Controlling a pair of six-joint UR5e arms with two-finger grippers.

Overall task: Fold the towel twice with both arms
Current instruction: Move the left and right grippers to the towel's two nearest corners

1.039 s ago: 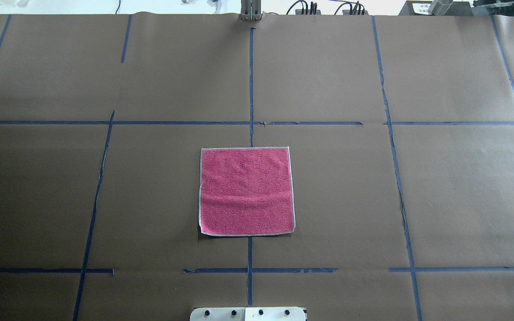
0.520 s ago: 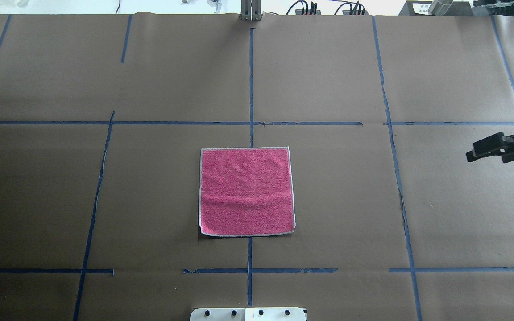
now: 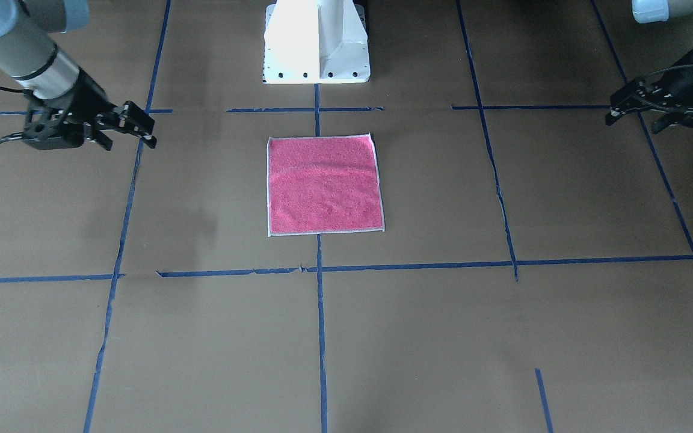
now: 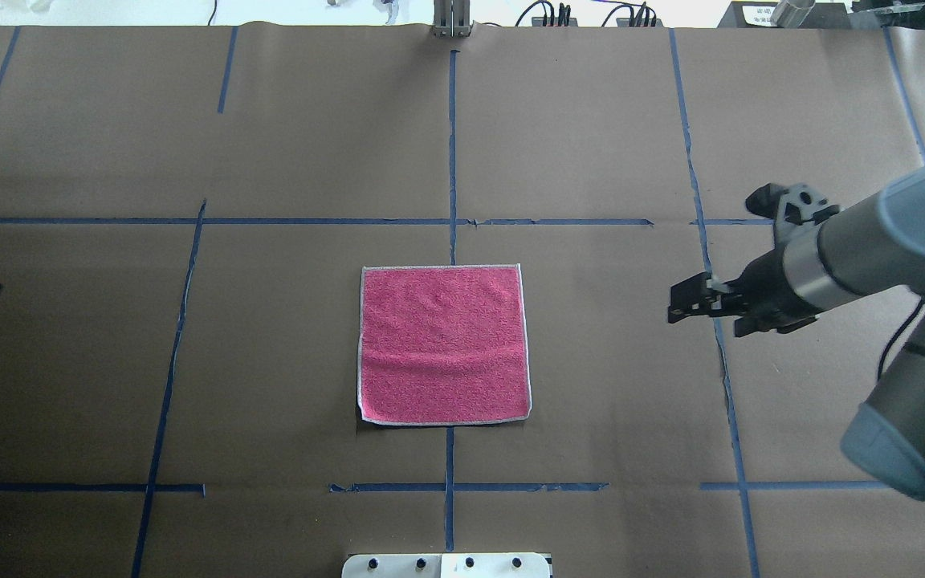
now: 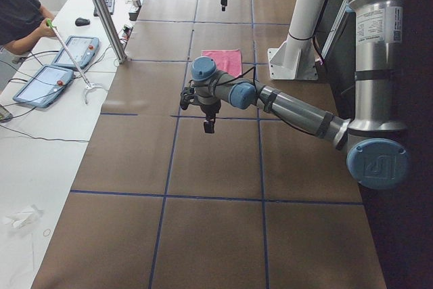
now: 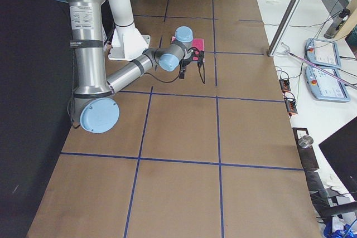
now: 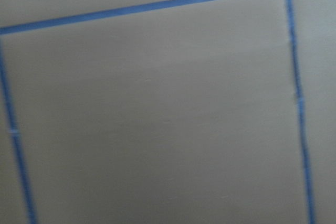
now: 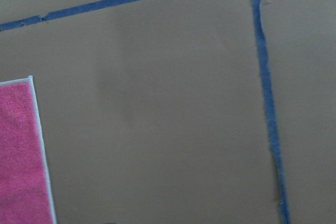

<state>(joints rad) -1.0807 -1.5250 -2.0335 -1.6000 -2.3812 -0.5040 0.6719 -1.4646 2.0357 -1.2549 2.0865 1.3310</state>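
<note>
Towel (image 4: 444,345) lies flat, pink side up, mid-way across the bench (image 4: 591,385), untouched, while the right tool (image 4: 713,255), spread wide and empty, now reaches in where none showed a second ago, and the left tool (image 3: 632,121), likewise parted and empty, hangs well apart, so folding is only starting.

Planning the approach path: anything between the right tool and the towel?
Nothing. The overhead view shows only bare brown paper between the right tool and the towel. The right wrist view agrees.
</note>
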